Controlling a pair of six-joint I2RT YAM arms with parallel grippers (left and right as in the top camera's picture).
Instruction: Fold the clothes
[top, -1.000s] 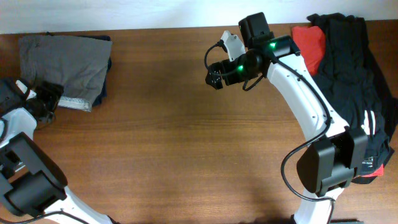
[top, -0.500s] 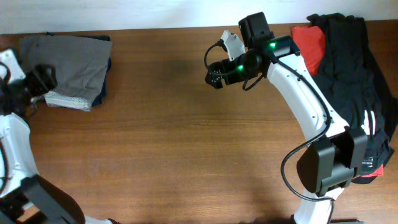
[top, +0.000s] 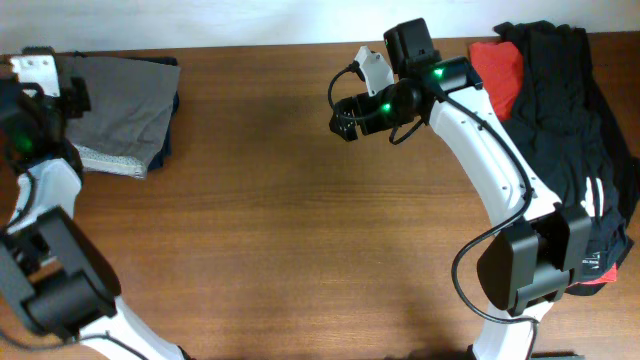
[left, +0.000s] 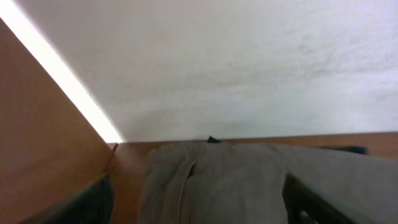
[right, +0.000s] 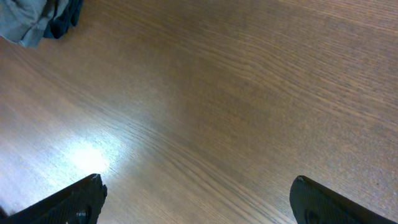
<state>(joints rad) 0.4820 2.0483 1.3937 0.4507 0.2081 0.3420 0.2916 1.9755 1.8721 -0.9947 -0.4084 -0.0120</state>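
A folded grey shirt (top: 120, 105) lies at the table's far left on a navy garment (top: 168, 140). It also shows in the left wrist view (left: 236, 180) and the right wrist view's corner (right: 28, 22). My left gripper (top: 62, 100) is open and empty over the shirt's left edge, its dark fingers wide apart (left: 199, 202). My right gripper (top: 342, 115) is open and empty above bare wood at the table's middle back (right: 196, 199). A pile of black clothes with white marks (top: 565, 120) and a red garment (top: 497, 70) sits at the right.
The brown wooden table (top: 300, 230) runs under everything. A pale wall (left: 249, 62) lies behind its far edge. The right arm's white links (top: 490, 160) span the right half, base at the front right.
My left arm has swung up and toward the table's back, from beside the shirt's front left corner to over its left edge. The right arm has barely moved.
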